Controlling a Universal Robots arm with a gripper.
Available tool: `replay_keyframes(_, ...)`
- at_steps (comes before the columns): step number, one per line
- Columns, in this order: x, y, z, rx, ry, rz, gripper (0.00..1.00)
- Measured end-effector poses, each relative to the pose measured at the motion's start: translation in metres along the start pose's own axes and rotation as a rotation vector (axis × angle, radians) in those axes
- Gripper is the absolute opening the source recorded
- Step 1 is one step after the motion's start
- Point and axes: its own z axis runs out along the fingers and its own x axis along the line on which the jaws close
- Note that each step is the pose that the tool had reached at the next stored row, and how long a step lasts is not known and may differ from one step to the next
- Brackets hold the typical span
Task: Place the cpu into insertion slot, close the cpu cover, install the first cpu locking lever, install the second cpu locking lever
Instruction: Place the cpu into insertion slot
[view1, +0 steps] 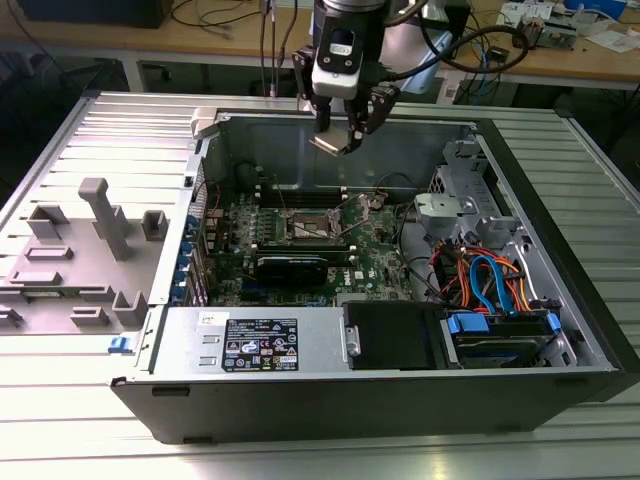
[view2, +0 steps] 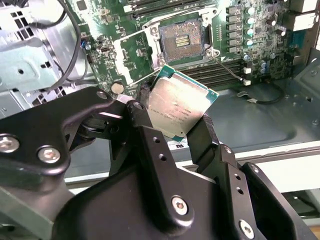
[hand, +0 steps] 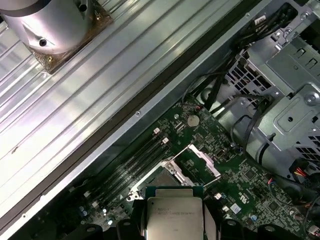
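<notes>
Presently, at upper centre of the exterior view, the gripper (view1: 342, 138) is pinching the cpu (view1: 328, 143) between its jaws, clear of the insertion slot (view1: 308, 226); placement is proceeding, likely demanding square alignment.

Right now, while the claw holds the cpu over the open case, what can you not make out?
- Underside of the cpu: faces away from both wrist views, and the claw grips two of its edges.
- Insertion slot: in the first wrist view the cpu hides its near part.
- Contacts inside the slot: too small in the exterior view.
- Claw fingers: cut off by the picture's edge in the first wrist view.
</notes>
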Motion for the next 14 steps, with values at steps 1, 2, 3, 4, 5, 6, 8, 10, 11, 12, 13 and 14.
replay_keyframes(1, -0.0001, -0.0002, 0.0004, -0.0004, -0.0006, 0.009, 0.54)
replay_keyframes(2, -0.0003, -0.0004, 0.001, -0.0009, -0.0015, 0.021, 0.54)
replay_keyframes(3, -0.0005, -0.0007, 0.0017, -0.0014, -0.0025, 0.036, 0.54)
replay_keyframes(4, -0.0007, -0.0009, 0.0024, -0.0018, -0.0035, 0.051, 0.54)
replay_keyframes(5, -0.0008, -0.001, 0.0027, -0.002, -0.004, 0.059, 0.54)
replay_keyframes(6, -0.001, -0.0012, 0.003, -0.0021, -0.0045, 0.067, 0.54)
replay_keyframes(8, -0.0012, -0.0015, 0.0038, -0.0027, -0.0057, 0.087, 0.54)
replay_keyframes(10, -0.0015, -0.0018, 0.005, -0.0031, -0.007, 0.113, 0.54)
replay_keyframes(11, -0.0016, -0.0019, 0.0052, -0.0031, -0.0074, 0.12, 0.54)
replay_keyframes(12, -0.002, -0.0023, 0.0062, -0.0036, -0.0083, 0.136, 0.54)
replay_keyframes(13, -0.0022, -0.0026, 0.0078, -0.004, -0.0095, 0.155, 0.54)
replay_keyframes(14, -0.0022, -0.0026, 0.0085, -0.0033, -0.0096, 0.165, 0.54)
